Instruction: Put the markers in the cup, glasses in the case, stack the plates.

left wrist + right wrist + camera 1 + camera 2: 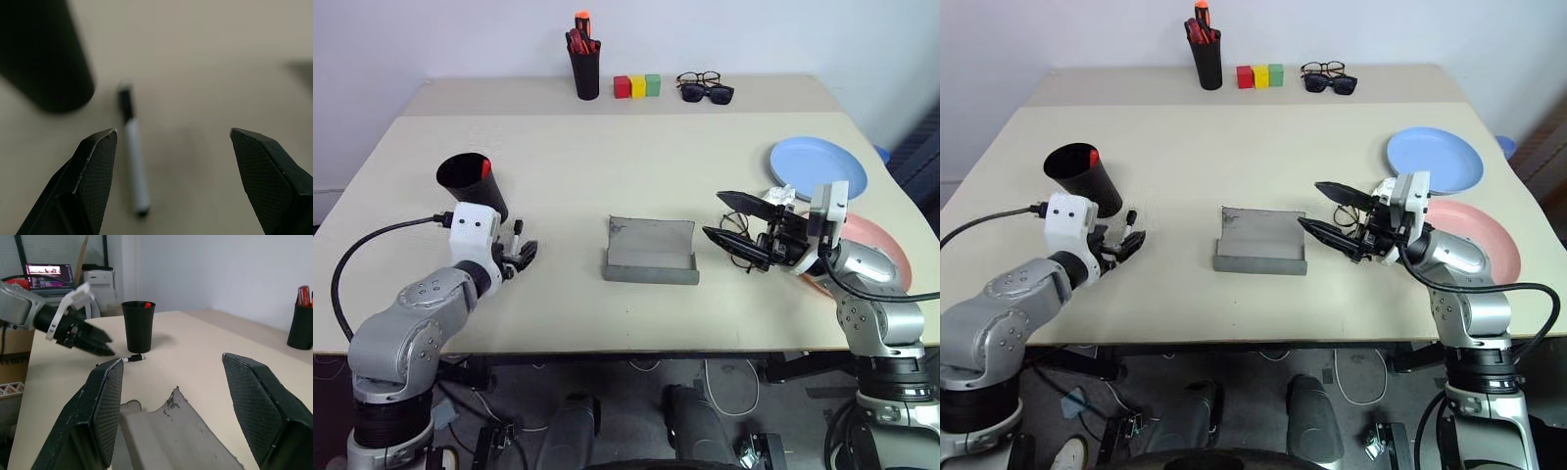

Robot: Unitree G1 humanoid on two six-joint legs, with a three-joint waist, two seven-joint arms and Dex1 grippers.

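left gripper [171, 142] wide, angled down over marker [133, 161] beside cup [473, 181]; right gripper [736, 223] wide, level beside case [651, 251].

Bright even light, soft shadows; blurred marker [133, 161] behind sharp fingertips [100, 161].

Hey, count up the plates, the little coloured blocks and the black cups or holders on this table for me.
Plates: 2 (light blue round plate, salmon pink round plate)
Blocks: 3 (red cube, yellow cube, green cube)
Black containers: 2 (wide black tapered plastic cup, narrow black pen holder)
Total: 7
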